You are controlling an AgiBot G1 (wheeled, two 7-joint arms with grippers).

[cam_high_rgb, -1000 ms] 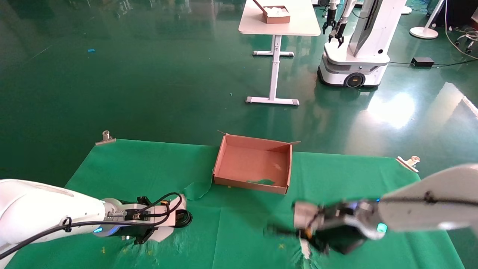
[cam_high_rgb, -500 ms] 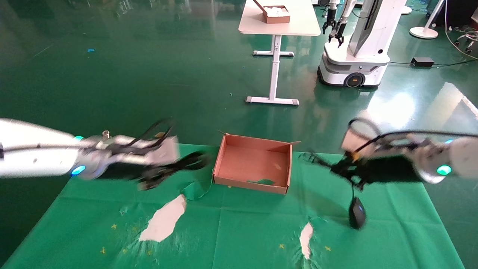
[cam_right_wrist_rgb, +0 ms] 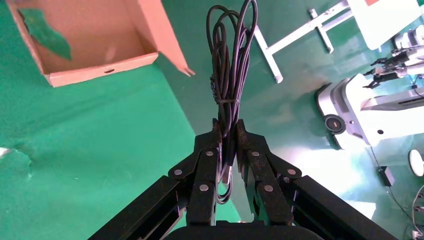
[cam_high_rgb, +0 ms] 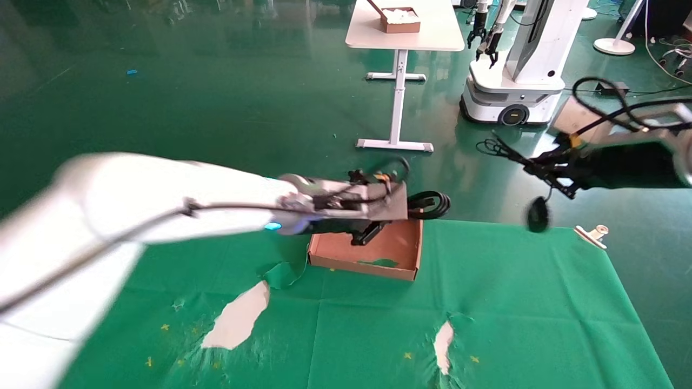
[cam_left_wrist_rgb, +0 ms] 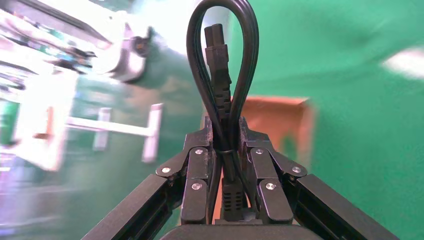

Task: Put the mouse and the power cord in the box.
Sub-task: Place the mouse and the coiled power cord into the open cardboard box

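The shallow brown box (cam_high_rgb: 363, 265) sits on the green cloth at the table's far edge. My left gripper (cam_high_rgb: 404, 208) hovers over it, shut on the coiled black power cord (cam_high_rgb: 430, 205), whose loop and plug (cam_left_wrist_rgb: 222, 60) stick out past the fingers. The box (cam_left_wrist_rgb: 282, 125) shows behind that loop. My right gripper (cam_high_rgb: 538, 163) is high at the far right, shut on the mouse's bundled thin cable (cam_right_wrist_rgb: 230, 65). The black mouse (cam_high_rgb: 537, 214) dangles below it in the air, over the cloth's far right edge. The mouse is out of the right wrist view, which shows the box (cam_right_wrist_rgb: 90, 42) off to one side.
The green cloth (cam_high_rgb: 513, 302) has two torn white patches (cam_high_rgb: 238, 316) (cam_high_rgb: 443, 340) near the front and a metal clip (cam_high_rgb: 592, 236) at its far right corner. Beyond, on the green floor, stand a white table (cam_high_rgb: 405, 32) and another robot (cam_high_rgb: 513, 81).
My left arm swung right and forward with the power cord, from left of the box to above it. My right arm rose and drew back right, lifting the dangling mouse higher.
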